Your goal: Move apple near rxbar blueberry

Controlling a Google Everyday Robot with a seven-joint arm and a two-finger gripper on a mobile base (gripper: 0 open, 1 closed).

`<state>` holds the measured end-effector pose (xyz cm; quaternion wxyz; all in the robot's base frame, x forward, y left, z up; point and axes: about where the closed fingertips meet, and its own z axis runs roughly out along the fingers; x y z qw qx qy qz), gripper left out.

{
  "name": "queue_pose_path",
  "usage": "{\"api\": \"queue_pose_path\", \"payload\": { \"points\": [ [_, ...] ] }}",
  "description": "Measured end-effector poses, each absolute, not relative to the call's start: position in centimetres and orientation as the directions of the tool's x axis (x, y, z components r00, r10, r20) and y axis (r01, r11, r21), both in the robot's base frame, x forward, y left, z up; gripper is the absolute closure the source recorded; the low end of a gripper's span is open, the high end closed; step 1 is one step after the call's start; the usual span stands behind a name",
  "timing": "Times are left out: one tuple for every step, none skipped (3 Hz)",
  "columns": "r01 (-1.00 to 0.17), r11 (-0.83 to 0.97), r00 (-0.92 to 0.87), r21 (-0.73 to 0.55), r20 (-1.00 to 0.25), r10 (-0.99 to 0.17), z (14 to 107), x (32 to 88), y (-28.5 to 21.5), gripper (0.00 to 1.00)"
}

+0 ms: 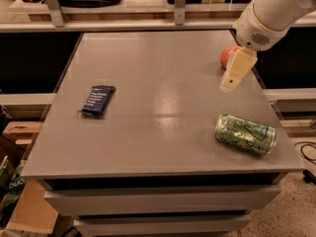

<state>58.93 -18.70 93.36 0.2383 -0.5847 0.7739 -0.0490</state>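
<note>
Starting with the rxbar blueberry: flat on the table, well to the left of the can and a little farther back.

Then, behind the can and close to the table's right side, the apple — not yet gripped, partly hidden by the gripper, which hangs just in front of it, above the stretch between apple and can. Cannot tell whether spread or closed.

Last, the can itself, lying on its side near the front right corner.

Judged from here, several ways to fail. Likely to roll if nudged off-centre on the approach: round, smooth-skinned, and near the edge behind the can, so possibly off the table altogether. Could slip out of a shallow pinch during the long carry leftward, away from the can. Might also clip the can with a low sweep and set it rolling. At the far end, risk of landing on the bar rather than beside it — or of stopping short, still nearer the can than the wrapper.
</note>
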Motion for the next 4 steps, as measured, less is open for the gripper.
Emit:
{"api": "queue_pose_path", "payload": {
  "points": [
    [-0.868,0.338,-0.223,-0.365,-0.321,-0.920,92.6,61.0,-19.5,0.00],
    [-0.854,0.371,-0.248,-0.363,-0.343,-0.906,91.4,63.1,-20.1,0.00],
    [-0.839,0.401,-0.271,-0.367,-0.357,-0.894,90.2,65.0,-20.8,0.00],
    [-0.824,0.425,-0.287,-0.375,-0.370,-0.883,89.6,66.4,-21.3,0.00]
  ]
}}
